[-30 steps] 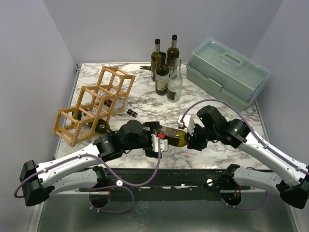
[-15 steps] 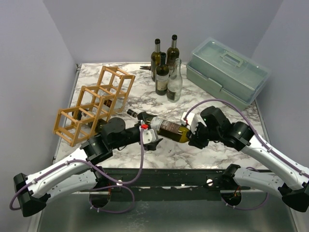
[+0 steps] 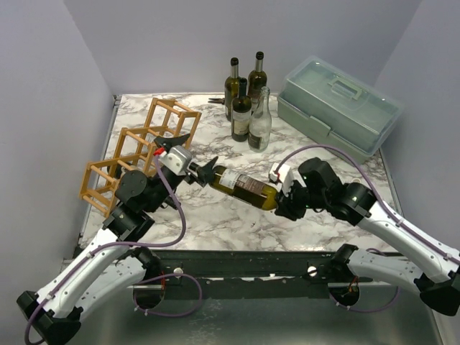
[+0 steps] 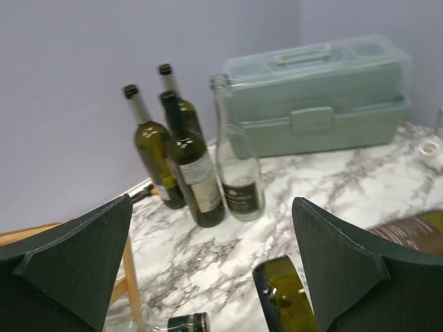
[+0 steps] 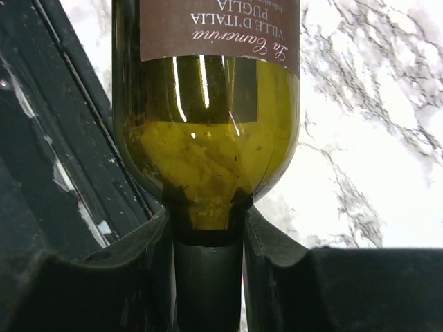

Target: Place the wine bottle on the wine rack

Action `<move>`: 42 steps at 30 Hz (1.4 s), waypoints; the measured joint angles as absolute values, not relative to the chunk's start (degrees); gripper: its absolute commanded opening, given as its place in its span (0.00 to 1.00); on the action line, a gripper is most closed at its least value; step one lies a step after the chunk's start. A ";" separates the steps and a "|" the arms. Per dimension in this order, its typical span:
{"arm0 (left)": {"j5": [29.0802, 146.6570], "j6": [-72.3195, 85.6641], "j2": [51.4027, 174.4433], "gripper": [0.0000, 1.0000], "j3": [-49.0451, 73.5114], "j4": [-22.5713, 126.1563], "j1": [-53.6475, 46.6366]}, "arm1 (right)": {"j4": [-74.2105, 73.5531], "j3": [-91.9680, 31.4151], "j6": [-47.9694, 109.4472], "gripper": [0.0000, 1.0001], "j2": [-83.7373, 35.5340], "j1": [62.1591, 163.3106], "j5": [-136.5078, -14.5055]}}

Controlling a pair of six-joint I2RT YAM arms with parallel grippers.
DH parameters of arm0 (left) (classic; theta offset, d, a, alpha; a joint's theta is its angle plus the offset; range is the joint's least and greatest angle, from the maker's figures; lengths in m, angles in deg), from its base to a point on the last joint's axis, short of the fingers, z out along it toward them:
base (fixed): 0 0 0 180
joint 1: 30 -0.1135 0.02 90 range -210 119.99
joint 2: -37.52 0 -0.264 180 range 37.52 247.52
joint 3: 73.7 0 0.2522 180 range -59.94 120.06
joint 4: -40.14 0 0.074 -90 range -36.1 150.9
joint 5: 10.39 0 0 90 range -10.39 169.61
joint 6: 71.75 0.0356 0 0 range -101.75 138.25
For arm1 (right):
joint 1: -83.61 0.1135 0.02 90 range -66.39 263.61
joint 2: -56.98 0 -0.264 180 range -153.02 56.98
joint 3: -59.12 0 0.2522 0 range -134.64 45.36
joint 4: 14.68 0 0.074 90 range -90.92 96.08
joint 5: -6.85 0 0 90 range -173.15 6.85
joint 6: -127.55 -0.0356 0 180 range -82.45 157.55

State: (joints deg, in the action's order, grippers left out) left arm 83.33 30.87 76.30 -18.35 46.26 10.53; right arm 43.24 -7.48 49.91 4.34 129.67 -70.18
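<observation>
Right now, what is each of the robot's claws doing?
Left gripper: open, holding nothing.
Right gripper: closed on the neck of the wine bottle.

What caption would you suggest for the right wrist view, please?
Right end effector clamped on the neck of a green wine bottle, marble tabletop behind.

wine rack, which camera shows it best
Top external: nearly the whole wine rack lattice shows, its near side overlapped by the left arm. Left wrist catches only a wooden stick at its bottom-left edge; right wrist shows none of it.
</observation>
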 measured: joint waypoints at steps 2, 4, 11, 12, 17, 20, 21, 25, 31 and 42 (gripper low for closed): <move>81.34 28.78 75.76 0.99 -18.35 45.32 8.23 | 42.32 -8.29 48.01 0.00 1.98 129.67 -69.04; 80.78 27.18 75.43 0.99 -18.35 44.57 6.57 | 41.16 -9.65 46.04 0.00 -1.15 129.69 -68.12; 77.00 24.19 75.47 0.99 -18.35 43.94 3.86 | 34.47 -13.97 37.63 0.00 -11.38 130.28 -65.83; 75.77 23.90 75.45 0.99 -18.35 43.94 3.64 | 33.49 -14.76 36.43 0.00 -12.86 130.44 -65.67; 71.92 23.60 75.45 0.99 -18.35 43.94 3.21 | 29.12 -17.36 32.49 0.00 -18.15 132.27 -65.59; 70.81 23.55 75.45 0.99 -18.35 43.94 3.05 | 26.91 -18.41 31.03 0.00 -20.97 134.06 -65.54; 70.46 23.55 75.43 0.99 -18.35 43.94 3.05 | 26.12 -18.74 30.66 0.00 -21.96 134.70 -65.48; 69.41 23.55 75.30 0.99 -18.35 43.94 2.94 | 23.33 -19.74 28.89 0.00 -25.35 136.45 -65.45; 68.27 23.57 74.44 0.99 -18.35 43.94 2.94 | 20.44 -21.58 26.46 0.00 -28.89 137.65 -65.17; 67.92 23.60 73.99 0.99 -18.35 43.96 2.51 | 17.93 -26.72 25.00 0.00 -34.55 139.81 -65.17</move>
